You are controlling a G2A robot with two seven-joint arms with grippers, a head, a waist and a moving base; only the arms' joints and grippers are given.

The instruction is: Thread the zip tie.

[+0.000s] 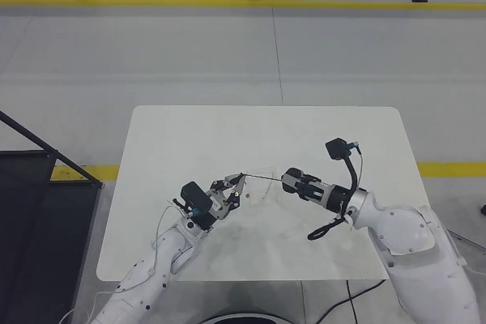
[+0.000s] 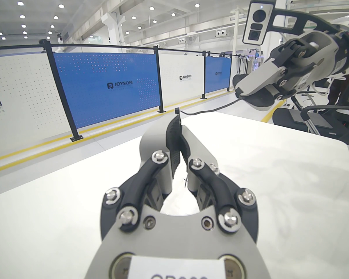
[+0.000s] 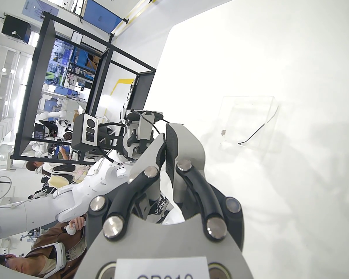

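I had the left gripper [image 2: 176, 121] with its fingers closed on one end of the black zip tie [image 1: 262, 176], held above the white desk [image 1: 324, 138] near its middle. The strap ran roughly level across to the right gripper [image 1: 287, 180], whose fingers were pinched shut on the other end, so the tie hung stretched between the two, clear of the desk. Near them on the desk lay a clear tray [image 3: 250, 103] with a second tie [image 3: 257, 131] in it.
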